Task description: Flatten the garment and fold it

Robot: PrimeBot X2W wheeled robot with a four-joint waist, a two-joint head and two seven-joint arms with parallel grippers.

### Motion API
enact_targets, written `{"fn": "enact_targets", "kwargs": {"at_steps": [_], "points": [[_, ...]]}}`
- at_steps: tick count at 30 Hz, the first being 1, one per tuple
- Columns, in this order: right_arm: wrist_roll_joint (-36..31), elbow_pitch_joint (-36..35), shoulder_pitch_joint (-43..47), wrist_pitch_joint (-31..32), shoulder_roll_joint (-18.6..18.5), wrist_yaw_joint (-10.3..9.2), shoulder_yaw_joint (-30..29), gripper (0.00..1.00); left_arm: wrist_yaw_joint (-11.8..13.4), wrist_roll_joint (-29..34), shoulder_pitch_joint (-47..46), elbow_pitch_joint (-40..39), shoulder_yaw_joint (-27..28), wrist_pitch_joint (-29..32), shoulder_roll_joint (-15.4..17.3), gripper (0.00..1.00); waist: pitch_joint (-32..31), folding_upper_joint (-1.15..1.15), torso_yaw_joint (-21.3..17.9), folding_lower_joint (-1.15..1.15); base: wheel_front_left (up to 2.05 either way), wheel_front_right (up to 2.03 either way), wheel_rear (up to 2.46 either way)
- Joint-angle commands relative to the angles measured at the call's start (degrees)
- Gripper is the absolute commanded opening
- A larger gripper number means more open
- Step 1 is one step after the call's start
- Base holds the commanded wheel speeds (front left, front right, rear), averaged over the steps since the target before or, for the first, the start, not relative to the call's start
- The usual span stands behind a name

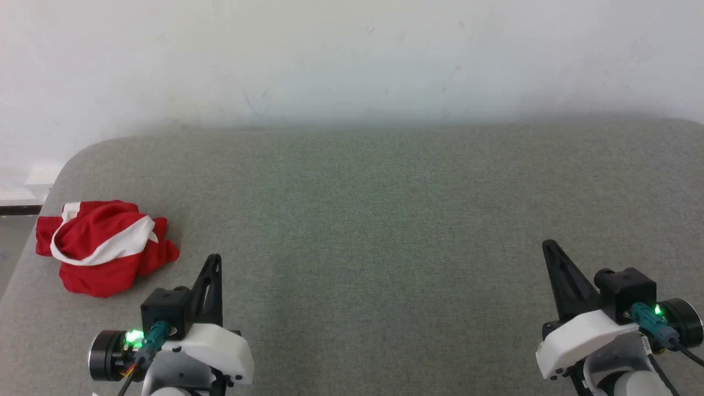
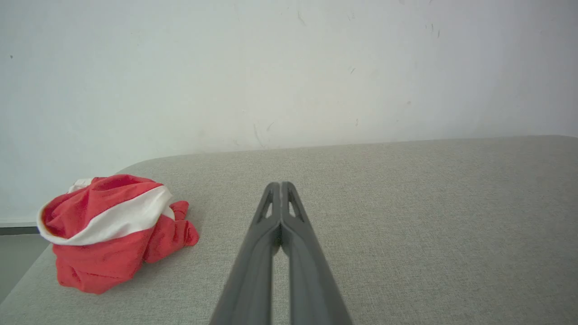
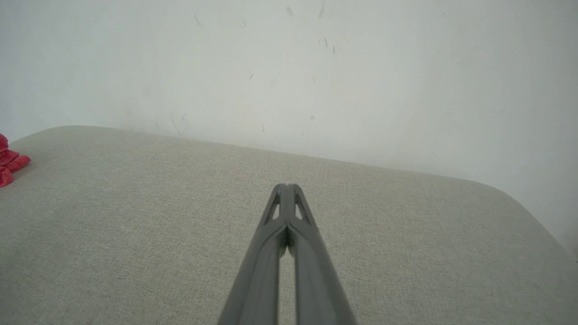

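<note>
Facing a crumpled garment (image 1: 104,247), with flattening not yet begun.

The red shorts lay bunched in a heap near the left edge of the grey table (image 1: 385,220), a white band looping across the top of the pile and no leg or waistband laid out flat. The left gripper (image 1: 214,259) hovered just to the heap's right and nearer the robot, apart from the cloth, its fingers pressed tip to tip and holding nothing. The right gripper (image 1: 547,246) hung well apart over the bare right side, likewise closed and empty. By my reading the task stood at its very first step: the next move called for the left gripper to part its fingers, reach over to the heap and pinch an edge, probably the white band, so the cloth could be drawn toward the middle and spread.
</note>
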Motion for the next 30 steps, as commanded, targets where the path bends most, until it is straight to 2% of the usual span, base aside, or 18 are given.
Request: {"fn": "enact_targets", "kwargs": {"at_steps": [1, 2, 3, 19, 30], "points": [[0.0, 0.0, 0.0, 0.0, 0.0, 0.00, 0.0, 0.00, 0.0, 0.0, 0.0, 0.0, 0.0, 0.0, 0.0, 0.00, 0.0, 0.00, 0.0, 0.00, 0.00, 0.00, 0.00], [0.0, 0.0, 0.0, 0.0, 0.0, 0.00, 0.0, 0.00, 0.0, 0.0, 0.0, 0.0, 0.0, 0.0, 0.0, 0.00, 0.0, 0.00, 0.0, 0.00, 0.00, 0.00, 0.00], [0.0, 0.0, 0.0, 0.0, 0.0, 0.00, 0.0, 1.00, 0.0, 0.0, 0.0, 0.0, -0.1, 0.0, 0.0, 1.00, 0.0, 0.00, 0.0, 0.00, 0.00, 0.00, 0.00], [2.3, -1.1, 0.3, -1.9, 0.0, -0.02, -1.6, 1.00, 2.0, 0.0, -0.4, -0.3, -1.3, -1.9, 0.1, 1.00, 0.3, 0.00, 0.3, 0.00, 0.00, 0.00, 0.00], [2.8, -2.2, 0.7, -3.2, 0.0, -0.03, -1.9, 1.00, 3.6, 0.1, -1.0, -0.6, -2.0, -3.2, 0.3, 1.00, 0.9, 0.00, 2.4, 0.00, 0.00, 0.00, 0.00]]}}
